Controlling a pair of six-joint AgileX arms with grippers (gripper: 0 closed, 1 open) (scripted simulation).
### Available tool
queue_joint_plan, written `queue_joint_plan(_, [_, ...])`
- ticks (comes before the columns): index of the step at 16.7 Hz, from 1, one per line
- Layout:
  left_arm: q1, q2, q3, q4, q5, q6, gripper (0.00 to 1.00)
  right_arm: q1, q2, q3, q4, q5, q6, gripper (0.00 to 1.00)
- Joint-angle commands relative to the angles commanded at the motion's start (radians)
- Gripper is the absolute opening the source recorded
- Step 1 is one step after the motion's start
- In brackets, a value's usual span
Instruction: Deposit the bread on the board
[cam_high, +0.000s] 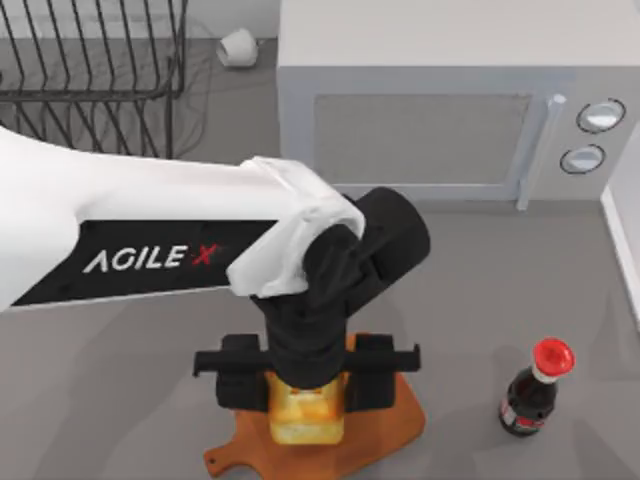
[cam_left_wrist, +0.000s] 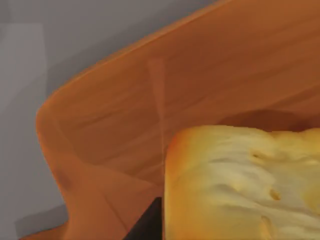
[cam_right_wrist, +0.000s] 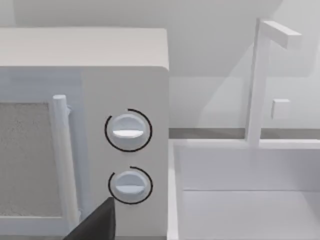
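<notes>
The bread (cam_high: 306, 410), a golden-yellow chunk with a toasted crust, sits between the black fingers of my left gripper (cam_high: 306, 385), which is shut on it. The gripper points straight down over the reddish-brown board (cam_high: 390, 425) at the table's front middle. In the left wrist view the bread (cam_left_wrist: 240, 185) is very close, with the board (cam_left_wrist: 150, 110) right behind it and a dark fingertip (cam_left_wrist: 147, 222) beside the crust. I cannot tell whether the bread touches the wood. A dark part of my right gripper (cam_right_wrist: 95, 225) shows low in the right wrist view, facing the microwave's knobs.
A white microwave (cam_high: 440, 100) stands at the back. At the front right is a dark bottle with a red cap (cam_high: 535, 390). A black wire rack (cam_high: 90, 70) fills the back left, with a white cup (cam_high: 238, 46) beside it. A white basin (cam_right_wrist: 250, 190) adjoins the microwave.
</notes>
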Motion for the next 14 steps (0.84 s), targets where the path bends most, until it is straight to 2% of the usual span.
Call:
queue_joint_plan(8, [0.000, 0.000, 0.000, 0.000, 0.000, 0.000, 0.98, 0.000, 0.000, 0.000, 0.000, 0.000, 0.000, 1.00])
queue_joint_plan(14, [0.000, 0.000, 0.000, 0.000, 0.000, 0.000, 1.00, 0.000, 0.000, 0.000, 0.000, 0.000, 0.000, 1.00])
